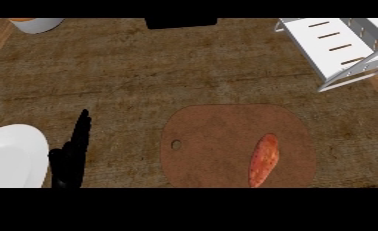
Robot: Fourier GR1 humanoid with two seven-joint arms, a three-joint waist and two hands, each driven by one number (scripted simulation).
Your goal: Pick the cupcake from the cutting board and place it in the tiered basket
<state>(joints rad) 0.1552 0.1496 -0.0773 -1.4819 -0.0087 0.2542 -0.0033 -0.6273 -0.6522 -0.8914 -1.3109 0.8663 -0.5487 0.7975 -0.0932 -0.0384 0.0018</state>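
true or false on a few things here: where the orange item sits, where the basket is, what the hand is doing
1. The orange-red item lies on the cutting board. True.
2. The white tiered basket is at the upper left. False: it is at the upper right.
3. The left hand holds the item. False: it rests open at the lower left, apart from the board.
4. A white plate shows at the left edge. True.
5. The basket already holds the item. False: the item is on the board.

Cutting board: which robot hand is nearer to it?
Left. The left robot hand rests open, fingers up, just left of the cutting board. The right robot hand is not in view.
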